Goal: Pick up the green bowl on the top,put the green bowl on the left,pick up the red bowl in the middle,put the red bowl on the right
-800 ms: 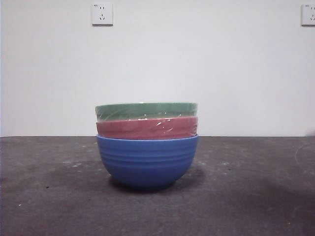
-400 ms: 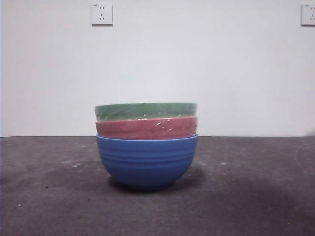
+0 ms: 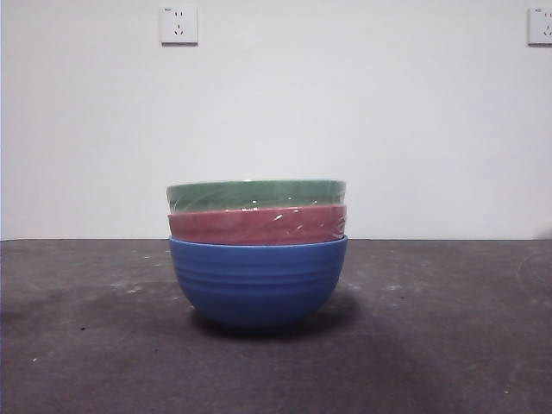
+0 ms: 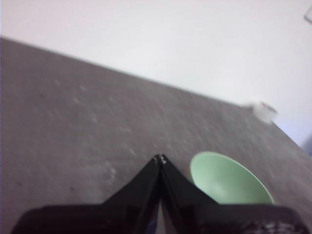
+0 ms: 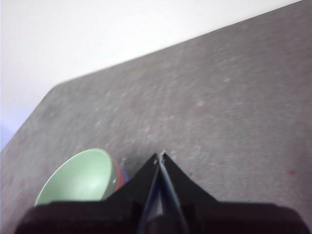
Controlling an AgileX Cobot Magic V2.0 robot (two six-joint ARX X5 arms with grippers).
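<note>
**A:** Left pincer (image 4: 160,158) first: on our wrist camera its two black jaws are pressed together to a point, pinching nothing, up in the air above the grey surface (image 4: 87,107). The green bowl (image 4: 228,179) sits just beside the tip, and we're looking down into its pale inside.

**B:** Same on our side. Right pincer (image 5: 162,156) has its jaws closed tip to tip, nothing between them, and it hangs over the surface too. The green bowl shows next to it from the other side, with a sliver of the red bowl (image 5: 117,174) peeking out under its rim.

**A:** From the front we get the whole stack. Green bowl on top, nested into the red bowl, which is nested into the blue bowl (image 3: 258,282). Only the top bands of the green and red ones show. The blue one stands on the surface about mid-picture, upright, ridges running round its wall.

**B:** Neither arm shows in our front view. Behind the stack there's the plain white wall (image 3: 362,121), with a socket (image 3: 178,25) high on one side and another socket (image 3: 540,26) cut off at the opposite edge.
</note>
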